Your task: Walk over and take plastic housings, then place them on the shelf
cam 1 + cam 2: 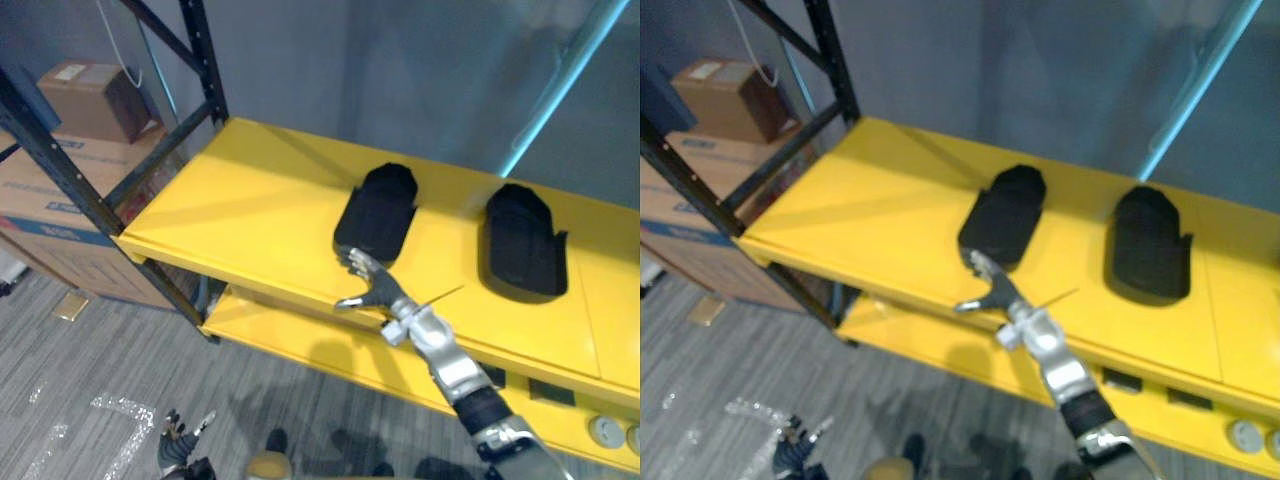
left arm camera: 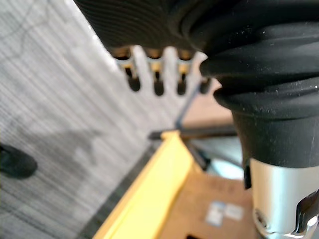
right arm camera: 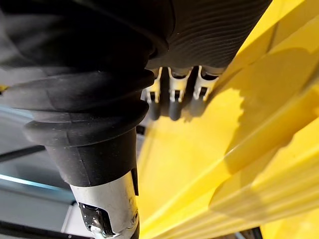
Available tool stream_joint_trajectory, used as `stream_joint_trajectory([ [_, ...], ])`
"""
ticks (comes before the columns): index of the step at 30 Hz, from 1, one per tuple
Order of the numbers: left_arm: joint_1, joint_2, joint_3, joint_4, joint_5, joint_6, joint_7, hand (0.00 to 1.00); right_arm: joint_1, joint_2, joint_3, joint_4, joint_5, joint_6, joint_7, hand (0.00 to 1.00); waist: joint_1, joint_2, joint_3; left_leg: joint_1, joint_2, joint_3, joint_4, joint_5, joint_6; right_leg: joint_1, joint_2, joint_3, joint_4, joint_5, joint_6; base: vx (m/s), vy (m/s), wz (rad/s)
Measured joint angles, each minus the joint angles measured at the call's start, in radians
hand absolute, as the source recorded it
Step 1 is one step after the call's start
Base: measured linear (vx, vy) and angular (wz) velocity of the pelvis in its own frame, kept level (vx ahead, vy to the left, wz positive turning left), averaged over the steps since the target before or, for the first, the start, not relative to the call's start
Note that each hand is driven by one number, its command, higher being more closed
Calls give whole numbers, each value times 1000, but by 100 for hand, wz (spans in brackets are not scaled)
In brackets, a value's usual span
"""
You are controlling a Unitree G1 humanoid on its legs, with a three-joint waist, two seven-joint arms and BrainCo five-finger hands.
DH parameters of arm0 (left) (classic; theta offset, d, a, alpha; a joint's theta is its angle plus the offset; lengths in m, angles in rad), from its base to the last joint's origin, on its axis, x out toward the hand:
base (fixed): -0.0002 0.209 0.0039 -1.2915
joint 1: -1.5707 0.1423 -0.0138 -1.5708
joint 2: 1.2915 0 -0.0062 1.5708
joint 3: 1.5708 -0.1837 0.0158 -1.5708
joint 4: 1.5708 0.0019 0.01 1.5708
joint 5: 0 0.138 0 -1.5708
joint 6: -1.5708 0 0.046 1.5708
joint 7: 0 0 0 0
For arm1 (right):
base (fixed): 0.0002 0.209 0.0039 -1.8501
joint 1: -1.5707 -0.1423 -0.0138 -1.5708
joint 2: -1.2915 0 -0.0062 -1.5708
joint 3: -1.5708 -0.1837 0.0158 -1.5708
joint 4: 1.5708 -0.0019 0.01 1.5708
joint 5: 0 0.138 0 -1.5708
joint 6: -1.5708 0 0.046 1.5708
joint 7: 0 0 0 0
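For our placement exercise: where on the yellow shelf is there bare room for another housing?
Widest: the shelf left of the left housing, up to the black upright. Narrower gap before the right housing. Crowded around the right hand.

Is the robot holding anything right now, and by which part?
Nothing is held. The right hand is open at the near end of one black housing; the left hand hangs empty.

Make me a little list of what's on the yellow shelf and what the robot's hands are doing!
Shelf: yellow shelf on dark metal posts
On it: two black plastic housings lying apart, left housing and right housing
Right hand: open, fingertips at the left housing's near end
Left hand: open, low over the grey floor
Beside shelf: cardboard boxes
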Motion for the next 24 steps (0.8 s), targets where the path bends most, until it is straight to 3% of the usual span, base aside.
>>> stream_joint_trajectory([
  [11, 0, 1, -10, 0, 0, 0, 1, 0, -6, 25, -27, 34, -6, 9, -42, 0, -1, 1, 5, 19, 1, 27, -5, -3, 4, 5, -1, 27, 0, 2, 2, -18, -2, -6],
  [24, -10, 7, -39, -5, 0, 7, 1, 0, -20, 50, -48, 45, -34, 5, -62, 0, -23, -1, 12, 19, -5, 28, -5, -6, 9, 6, -7, 28, -3, 5, 6, -5, 1, -1],
])
